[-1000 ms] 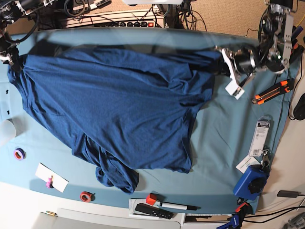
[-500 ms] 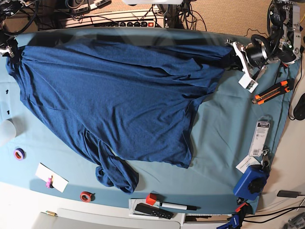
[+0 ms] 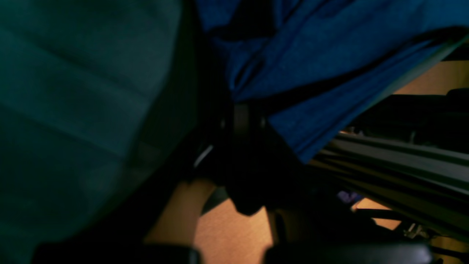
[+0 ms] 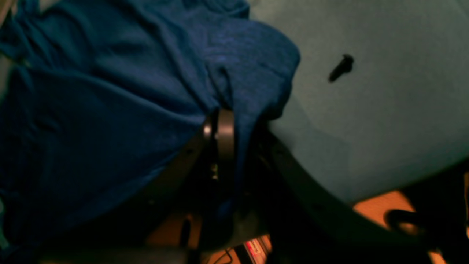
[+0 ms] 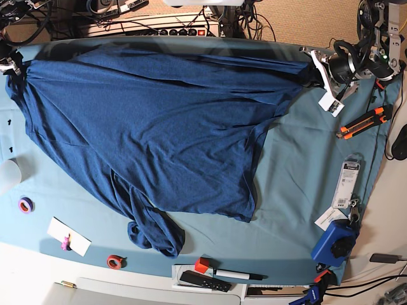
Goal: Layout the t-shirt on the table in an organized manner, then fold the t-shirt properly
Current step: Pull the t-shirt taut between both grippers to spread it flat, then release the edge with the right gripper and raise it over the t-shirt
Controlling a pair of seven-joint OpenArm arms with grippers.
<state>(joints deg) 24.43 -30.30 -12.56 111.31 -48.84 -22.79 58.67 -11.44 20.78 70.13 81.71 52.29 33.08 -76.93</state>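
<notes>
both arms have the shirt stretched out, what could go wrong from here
1. The left gripper and right gripper each pinch only a small bunch of the t-shirt; a harder pull might slip a corner free.
2. The near end lies crumpled in a lump, so laying it down now would likely leave it twisted.
3. The fabric stretches along the table's far edge and could slide off the back.

One t-shirt (image 5: pixel 152 127), two tape rolls (image 5: pixel 25 204), one marker (image 5: pixel 238 275), one remote (image 5: pixel 205 281), and one utility knife (image 5: pixel 364 122) lie on one bench (image 5: pixel 299 190).
</notes>
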